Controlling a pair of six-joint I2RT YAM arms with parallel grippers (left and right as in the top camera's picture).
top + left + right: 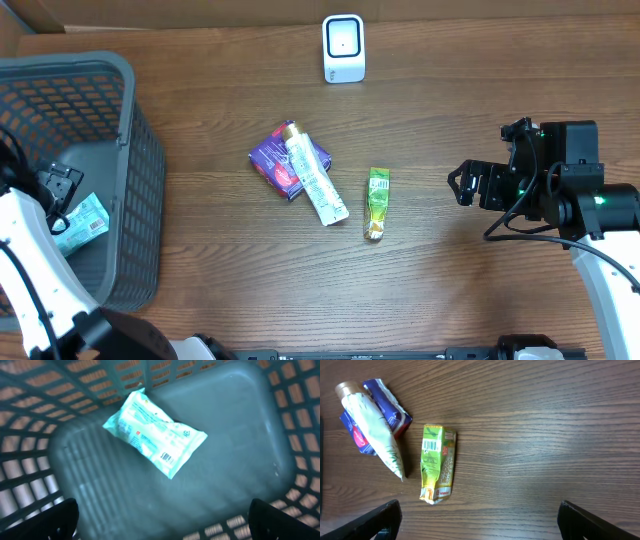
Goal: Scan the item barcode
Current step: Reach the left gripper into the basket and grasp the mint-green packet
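Teal packet point(155, 435) lies in basket point(145, 180), 9 o'clock; left hand point(162, 524) released above it. Green packet point(377, 203), tube point(315, 175), purple packet point(272, 158) mid-table, likely unscanned. Scanner point(343, 48) at 12 o'clock. Right hand point(465, 185), 3 o'clock, released, empty.

A shop checkout is suggested by a white boxy scanner point(343, 47) and a grey plastic lattice basket point(148, 200) (brown wooden worktop point(430, 300)).
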